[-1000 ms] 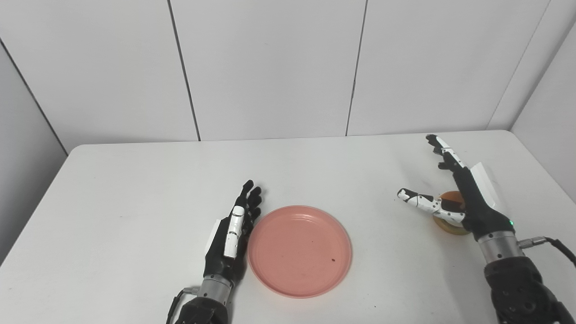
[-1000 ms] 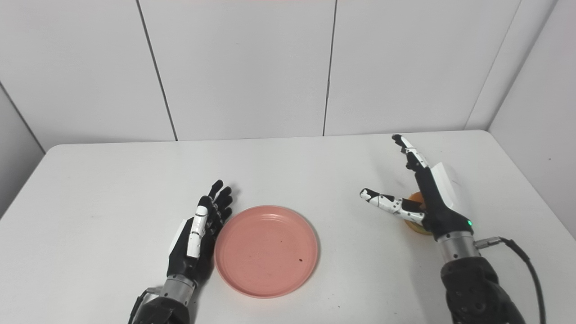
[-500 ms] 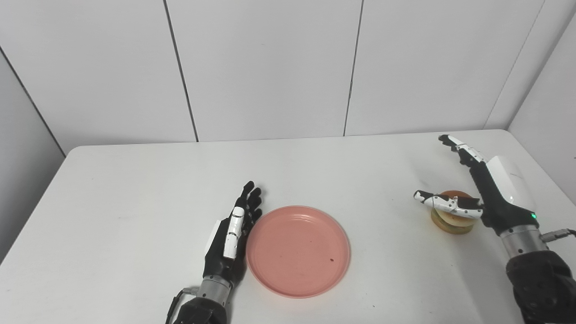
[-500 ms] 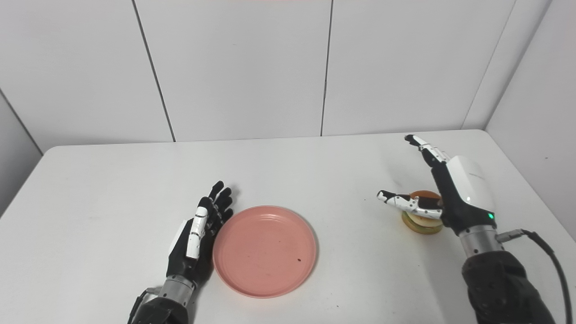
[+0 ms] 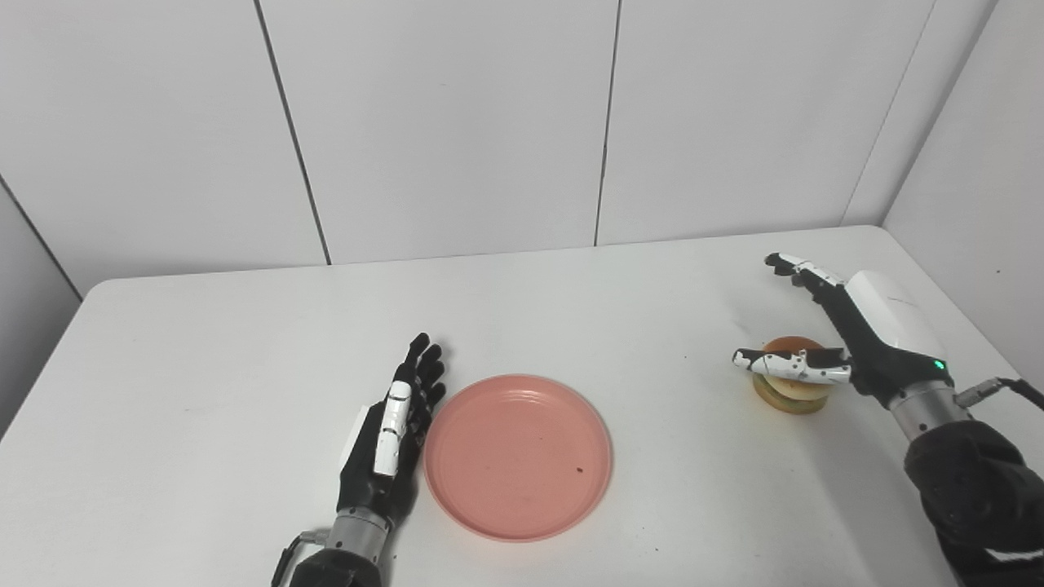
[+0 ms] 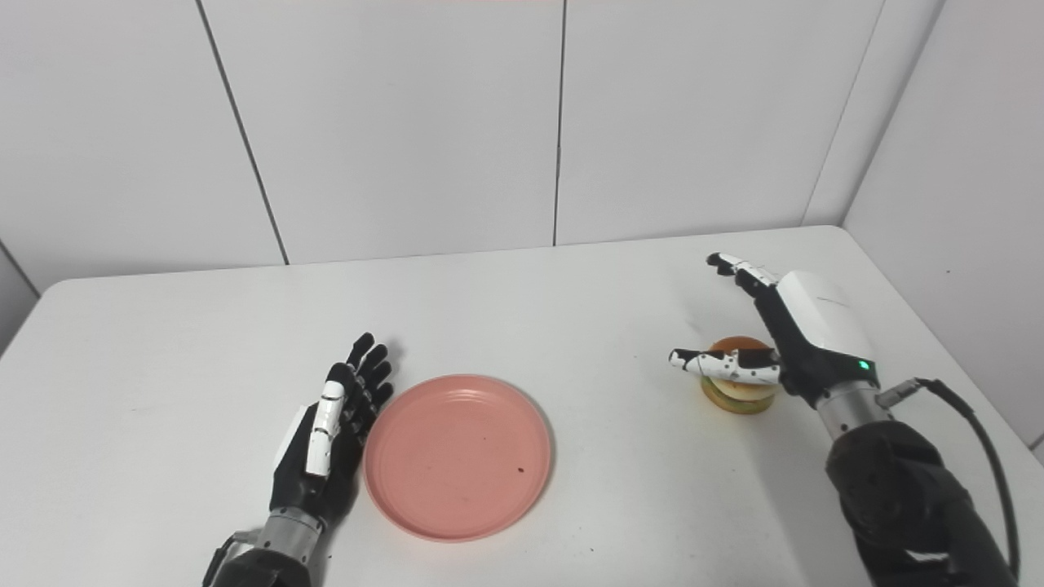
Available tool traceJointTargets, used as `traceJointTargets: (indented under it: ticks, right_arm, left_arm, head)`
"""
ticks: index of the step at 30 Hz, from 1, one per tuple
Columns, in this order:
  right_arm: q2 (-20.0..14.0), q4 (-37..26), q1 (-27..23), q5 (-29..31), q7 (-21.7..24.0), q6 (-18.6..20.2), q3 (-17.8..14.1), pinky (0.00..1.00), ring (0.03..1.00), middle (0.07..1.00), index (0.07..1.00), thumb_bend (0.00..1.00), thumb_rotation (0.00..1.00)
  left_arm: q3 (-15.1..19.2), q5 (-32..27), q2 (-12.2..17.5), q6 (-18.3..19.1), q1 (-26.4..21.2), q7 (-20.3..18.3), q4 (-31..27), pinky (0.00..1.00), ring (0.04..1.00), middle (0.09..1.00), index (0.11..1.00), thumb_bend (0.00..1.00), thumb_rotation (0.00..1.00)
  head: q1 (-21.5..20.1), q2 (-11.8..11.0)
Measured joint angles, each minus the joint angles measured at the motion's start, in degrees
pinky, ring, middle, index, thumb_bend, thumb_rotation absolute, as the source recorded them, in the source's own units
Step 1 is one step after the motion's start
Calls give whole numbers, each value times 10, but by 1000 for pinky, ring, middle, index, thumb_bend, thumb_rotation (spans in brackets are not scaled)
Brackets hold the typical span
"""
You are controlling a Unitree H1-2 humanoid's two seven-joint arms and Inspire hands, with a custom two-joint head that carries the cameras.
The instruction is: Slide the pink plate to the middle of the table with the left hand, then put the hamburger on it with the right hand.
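Since a second ago, the right hand (image 5: 848, 346) has swung out and lowered around the hamburger (image 5: 789, 390), fingers spread, not yet closed. Nearest, the pink plate (image 5: 517, 455) sits mid-table; the left hand (image 5: 391, 428) rests flat, open, against its rim. Grasping and placing remain.

In front of me the white desk (image 5: 204, 350) carries a pink plate (image 5: 517, 455) near its middle front. A hamburger (image 5: 789, 390) sits directly on the desk well apart to the right, near that edge.
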Motion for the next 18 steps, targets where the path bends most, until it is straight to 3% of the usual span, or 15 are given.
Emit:
traceJointTargets:
  ticks: [9,18]
  right_arm:
    - [-9,22,-3,-5,35,40,5,737,822,848,853,915,526]
    - [-19,64,-11,-2,40,42,18,737,828,862,861,963,500]
  left_arm:
    - [0,-1,0,-1,-1,-1,1,1000,999,982,969,512,1000]
    - [1,-1,0,-1,-1,-2,1,1000,1000,984,968,524,1000]
  head:
    - [-3,3]
    - [-5,4]
